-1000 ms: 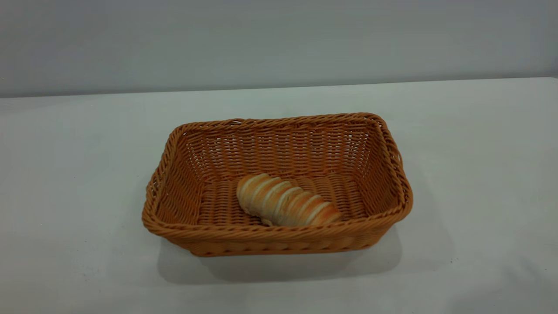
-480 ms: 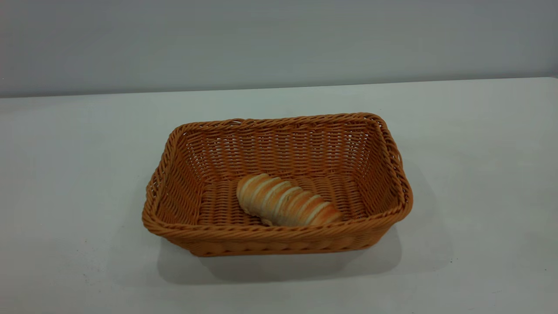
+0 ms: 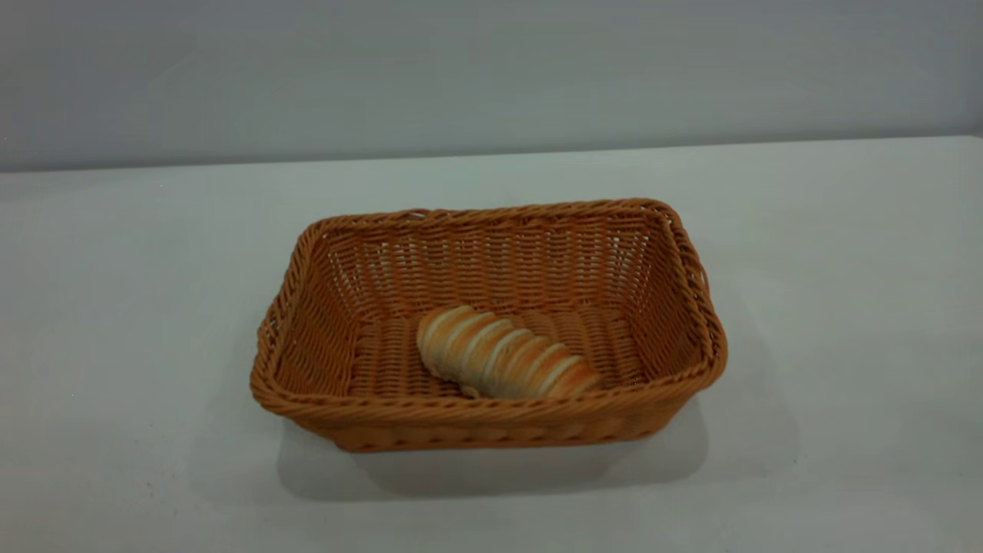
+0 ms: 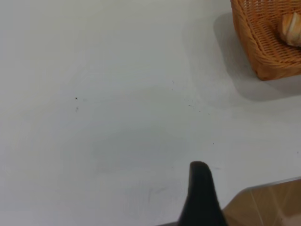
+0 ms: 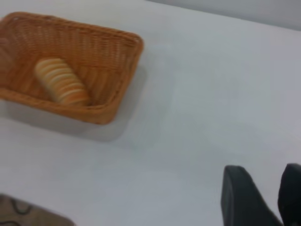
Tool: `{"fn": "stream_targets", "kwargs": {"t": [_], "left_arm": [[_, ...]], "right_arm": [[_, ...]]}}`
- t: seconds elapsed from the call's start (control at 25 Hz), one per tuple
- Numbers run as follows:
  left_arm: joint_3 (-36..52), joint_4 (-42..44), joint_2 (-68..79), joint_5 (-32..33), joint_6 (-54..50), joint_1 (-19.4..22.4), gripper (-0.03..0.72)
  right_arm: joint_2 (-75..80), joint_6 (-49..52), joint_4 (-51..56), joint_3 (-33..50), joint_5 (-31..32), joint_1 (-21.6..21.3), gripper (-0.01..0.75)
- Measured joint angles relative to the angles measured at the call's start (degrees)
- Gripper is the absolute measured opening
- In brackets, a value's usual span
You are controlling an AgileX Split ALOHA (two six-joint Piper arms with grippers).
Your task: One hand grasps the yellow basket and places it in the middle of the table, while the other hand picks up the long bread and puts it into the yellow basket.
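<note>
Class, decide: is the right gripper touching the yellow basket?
Apart. The right wrist view shows the right gripper over bare table, with a wide stretch of white between it and the yellow basket.

1. My left end effector (image 4: 201, 188) and right end effector (image 5: 263, 197) hover over bare bench (image 3: 845, 269), well apart from the basket (image 3: 491, 418).
2. The basket's open top leaves room above the bread (image 3: 503, 355).
3. Only its sloping walls stand in the way.

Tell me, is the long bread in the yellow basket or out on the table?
In. The long bread lies on the floor of the yellow basket, walled on all sides.
</note>
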Motion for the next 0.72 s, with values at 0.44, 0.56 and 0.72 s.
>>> {"fn": "stream_targets", "kwargs": {"t": [0.44, 0.56, 0.72], "left_arm": [[0.0, 0.0, 0.0, 0.0, -0.1, 0.0, 0.584], [0.1, 0.0, 0.0, 0.0, -0.1, 0.0, 0.584], [0.1, 0.0, 0.0, 0.0, -0.1, 0.0, 0.584]], "right_arm": [[-4.6, -13.0, 12.1, 5.1, 0.9, 0.0, 0.238], [-4.6, -13.8, 12.7, 5.2, 0.9, 0.0, 0.238], [-4.6, -13.9, 12.9, 5.2, 0.9, 0.0, 0.238]]}}
